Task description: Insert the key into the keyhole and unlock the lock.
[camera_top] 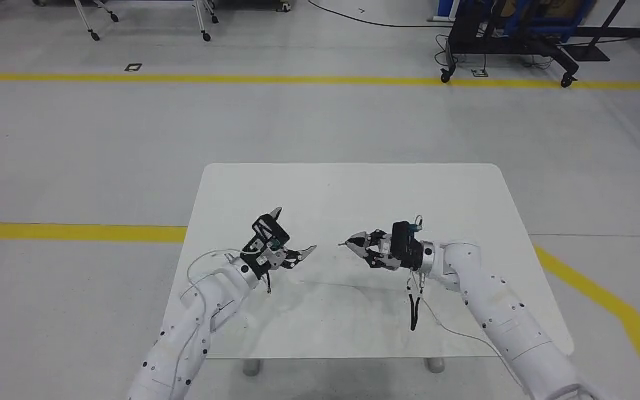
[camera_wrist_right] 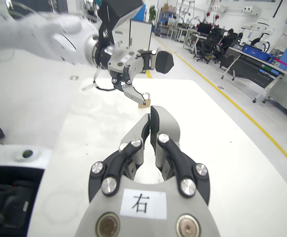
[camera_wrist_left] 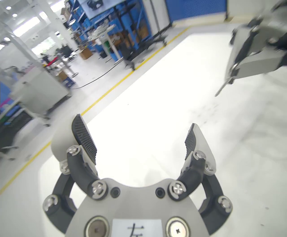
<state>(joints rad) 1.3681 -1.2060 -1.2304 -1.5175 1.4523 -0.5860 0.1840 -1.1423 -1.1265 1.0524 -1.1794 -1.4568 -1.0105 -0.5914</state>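
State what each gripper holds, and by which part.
The right gripper pinches a thin silver metal key by its head end, blade sticking out. The left gripper holds nothing.

My white table (camera_top: 400, 190) stands on a pale grey floor (camera_top: 300, 130). In the top view a yellow line (camera_top: 300, 77) crosses the upper part of the frame, and a second yellow line (camera_top: 90, 232) runs in from the left edge. A black wheeled frame (camera_top: 510, 45) sits upper right, a metal trolley (camera_top: 203, 20) upper left. Around me I see blue shelves (camera_wrist_left: 89, 24), desks (camera_wrist_right: 244, 53), office chairs (camera_wrist_right: 208, 48) and bright ceiling lights (camera_wrist_left: 9, 7).
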